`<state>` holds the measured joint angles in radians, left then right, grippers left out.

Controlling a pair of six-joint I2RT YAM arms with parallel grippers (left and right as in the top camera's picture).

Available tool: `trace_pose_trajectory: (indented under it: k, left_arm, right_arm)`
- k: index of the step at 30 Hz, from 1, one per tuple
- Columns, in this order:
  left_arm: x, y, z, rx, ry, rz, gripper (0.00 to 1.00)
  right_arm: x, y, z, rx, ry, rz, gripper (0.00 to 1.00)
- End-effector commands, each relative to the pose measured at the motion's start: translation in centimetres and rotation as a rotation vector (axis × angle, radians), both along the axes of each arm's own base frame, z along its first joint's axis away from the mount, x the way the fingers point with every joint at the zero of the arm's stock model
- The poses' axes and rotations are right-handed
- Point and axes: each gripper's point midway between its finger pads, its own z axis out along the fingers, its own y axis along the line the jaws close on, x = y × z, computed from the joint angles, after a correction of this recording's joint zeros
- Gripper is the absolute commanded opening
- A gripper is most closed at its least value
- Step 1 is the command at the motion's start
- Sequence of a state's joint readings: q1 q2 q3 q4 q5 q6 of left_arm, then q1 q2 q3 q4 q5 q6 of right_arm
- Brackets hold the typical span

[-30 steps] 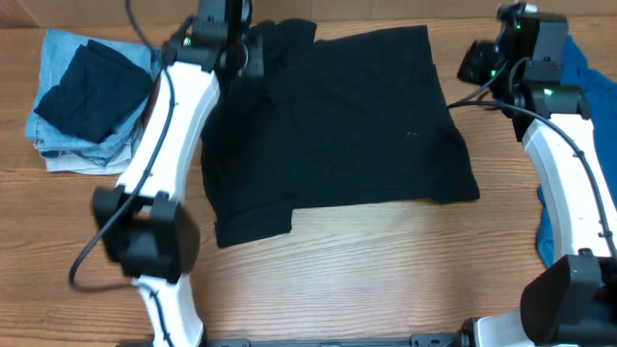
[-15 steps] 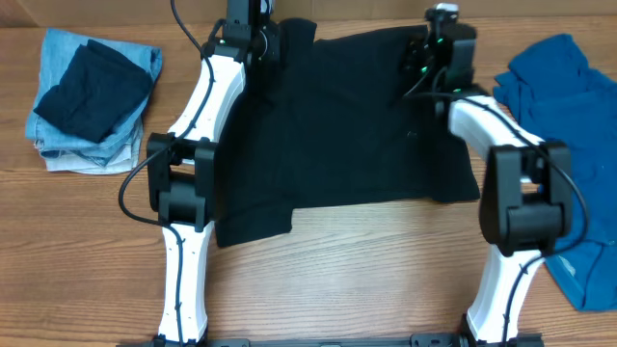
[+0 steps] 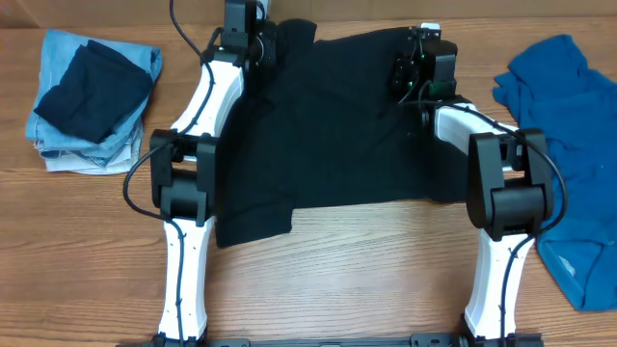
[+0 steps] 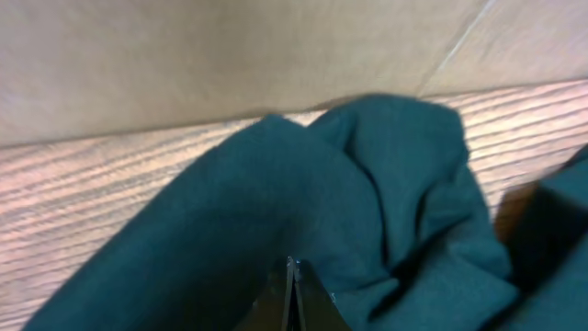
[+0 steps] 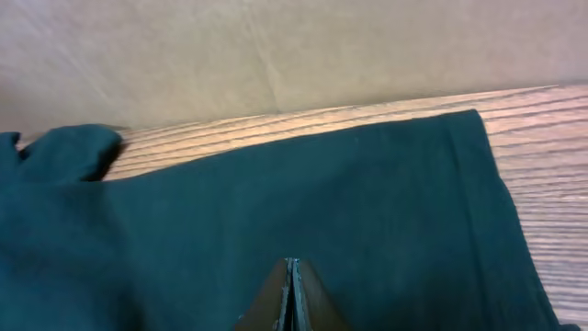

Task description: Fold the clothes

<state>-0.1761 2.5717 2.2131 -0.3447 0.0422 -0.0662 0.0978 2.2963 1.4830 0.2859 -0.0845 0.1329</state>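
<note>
Overhead: shirt [image 3: 337, 135] flat mid-table, left gripper [image 4: 292, 280] and right gripper [image 5: 292, 278] closed at its far edge, pinch on cloth unclear; first fold step, next needs that edge carried evenly toward the near hem.

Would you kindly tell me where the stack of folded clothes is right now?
Overhead view: the folded stack lies at the table's far left, beside the left arm, with the black shirt to its right.

A wood-grain table [image 3: 366, 280] meets a plain tan wall [image 5: 184, 46] at its far edge.
</note>
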Motion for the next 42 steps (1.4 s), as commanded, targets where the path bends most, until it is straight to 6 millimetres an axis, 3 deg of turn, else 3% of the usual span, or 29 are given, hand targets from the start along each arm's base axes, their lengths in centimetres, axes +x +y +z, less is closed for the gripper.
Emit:
trace_pose_trajectory:
  k: [1, 6, 12, 23, 26, 33, 42]
  left_arm:
    - [0.5, -0.1, -2.0, 0.013, 0.000, -0.023, 0.04]
    - [0.9, -0.2, -2.7, 0.011, -0.013, -0.022, 0.04]
    - [1.1, 0.0, -2.4, 0.009, -0.026, -0.019, 0.04]
    - [1.0, 0.3, -3.3, 0.012, -0.007, -0.001, 0.04]
    - [0.9, 1.5, -3.6, 0.057, 0.003, 0.050, 0.04]
    - [0.5, 4.9, -4.8, 0.093, 0.052, 0.108, 0.04]
    - [0.6, 8.0, -5.0, 0.091, 0.066, 0.150, 0.04]
  right_arm:
    - [0.7, -0.9, 0.0, -0.022, -0.022, -0.036, 0.04]
    - [0.9, -0.9, 0.0, -0.020, -0.031, -0.036, 0.04]
    - [1.0, -0.9, -2.8, -0.021, 0.007, -0.038, 0.04]
    - [0.5, -1.0, -4.6, -0.028, 0.064, -0.039, 0.04]
    - [0.0, -1.6, -5.5, -0.043, 0.104, -0.060, 0.04]
    - [-1.2, -5.1, -7.6, -0.069, 0.208, -0.132, 0.04]
    - [-1.9, -7.4, -8.4, -0.070, 0.253, -0.167, 0.04]
